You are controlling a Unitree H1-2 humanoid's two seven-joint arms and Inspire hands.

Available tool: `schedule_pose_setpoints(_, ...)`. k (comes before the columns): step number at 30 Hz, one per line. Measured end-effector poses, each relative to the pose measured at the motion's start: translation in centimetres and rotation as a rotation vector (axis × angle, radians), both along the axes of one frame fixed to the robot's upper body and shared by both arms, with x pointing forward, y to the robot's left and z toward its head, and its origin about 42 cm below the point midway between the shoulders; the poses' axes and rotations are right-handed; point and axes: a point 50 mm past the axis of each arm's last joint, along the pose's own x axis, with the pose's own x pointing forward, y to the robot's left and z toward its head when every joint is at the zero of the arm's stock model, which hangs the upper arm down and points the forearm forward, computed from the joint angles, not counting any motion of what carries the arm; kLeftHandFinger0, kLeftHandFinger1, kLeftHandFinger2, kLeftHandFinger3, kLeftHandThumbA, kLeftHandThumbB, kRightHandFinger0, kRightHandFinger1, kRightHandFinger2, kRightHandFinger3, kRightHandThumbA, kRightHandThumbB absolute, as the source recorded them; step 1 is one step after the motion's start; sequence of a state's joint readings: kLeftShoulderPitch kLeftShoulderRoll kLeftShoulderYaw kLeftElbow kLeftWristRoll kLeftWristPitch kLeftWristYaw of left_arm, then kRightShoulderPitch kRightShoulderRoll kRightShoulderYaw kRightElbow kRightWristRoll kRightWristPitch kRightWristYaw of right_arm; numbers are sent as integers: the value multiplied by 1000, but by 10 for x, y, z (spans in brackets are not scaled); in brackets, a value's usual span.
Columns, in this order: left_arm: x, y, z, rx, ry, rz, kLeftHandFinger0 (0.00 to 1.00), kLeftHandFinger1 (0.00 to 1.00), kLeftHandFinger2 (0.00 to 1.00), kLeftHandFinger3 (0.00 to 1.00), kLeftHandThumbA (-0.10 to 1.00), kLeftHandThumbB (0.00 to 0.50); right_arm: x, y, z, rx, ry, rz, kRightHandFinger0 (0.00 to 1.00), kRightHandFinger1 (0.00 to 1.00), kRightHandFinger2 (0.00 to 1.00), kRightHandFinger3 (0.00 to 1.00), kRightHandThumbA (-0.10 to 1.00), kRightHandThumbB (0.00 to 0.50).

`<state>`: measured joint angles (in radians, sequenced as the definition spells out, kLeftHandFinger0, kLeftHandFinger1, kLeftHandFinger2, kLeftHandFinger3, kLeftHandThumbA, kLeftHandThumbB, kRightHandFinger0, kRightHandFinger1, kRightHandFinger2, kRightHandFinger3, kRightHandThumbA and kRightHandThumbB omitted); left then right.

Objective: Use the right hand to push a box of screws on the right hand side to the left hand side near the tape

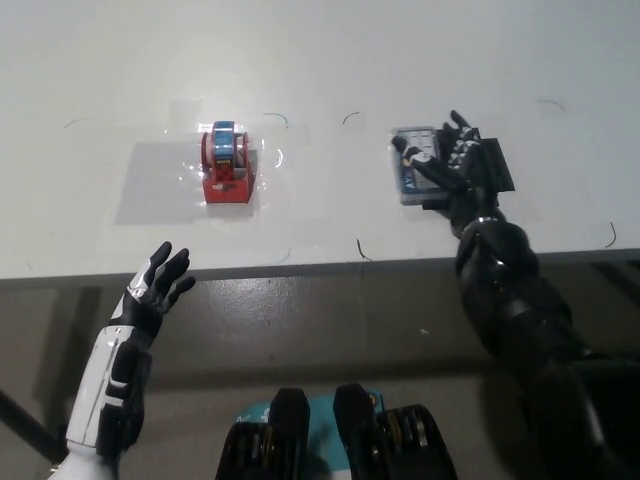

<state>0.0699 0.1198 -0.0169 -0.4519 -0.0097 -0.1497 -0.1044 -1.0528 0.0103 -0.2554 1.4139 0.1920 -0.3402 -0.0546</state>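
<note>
The black right hand is beside the small grey screw box, only its thumb over it. The red tape dispenser stands well apart; the white left hand is held open in front of the white table

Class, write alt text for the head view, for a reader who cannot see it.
The black right hand is beside a grey box at the right of a white table, only its thumb over it. A red tape dispenser stands apart to the left. The white left hand is held open just in front of the table's near edge.
</note>
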Motion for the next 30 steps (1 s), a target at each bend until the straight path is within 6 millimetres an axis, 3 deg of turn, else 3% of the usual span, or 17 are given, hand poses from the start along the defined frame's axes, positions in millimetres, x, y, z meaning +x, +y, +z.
schedule_pose_setpoints(7, 1, 0, 1, 0, -4, -1, 1000, 1000, 1000, 1000, 1000, 51, -5, 29, 0, 68, 10, 28, 1000, 1000, 1000, 1000, 1000, 230)
schedule_pose_setpoints(19, 2, -1, 2, -1, -10, -3, 1000, 1000, 1000, 1000, 1000, 50, -9, 47, -1, 90, 11, 57, 1000, 1000, 1000, 1000, 1000, 247)
schedule_pose_setpoints(24, 2, -1, 3, -1, -12, -4, 1000, 1000, 1000, 1000, 1000, 46, -16, 75, -1, 123, 19, 106, 1000, 1000, 1000, 1000, 1000, 243)
schedule_pose_setpoints(26, 3, -1, 3, -1, -14, -4, 1000, 1000, 1000, 1000, 1000, 52, -20, 88, -1, 138, 24, 129, 1000, 1000, 1000, 1000, 1000, 248)
schedule_pose_setpoints(28, 3, -1, 4, 0, -14, -4, 1000, 1000, 1000, 1000, 1000, 47, -24, 99, -1, 148, 26, 148, 1000, 1000, 1000, 1000, 1000, 308)
schedule_pose_setpoints(30, 3, -1, 4, 0, -15, -4, 1000, 1000, 1000, 1000, 1000, 43, -28, 113, 1, 158, 29, 170, 1000, 1000, 1000, 1000, 1000, 320)
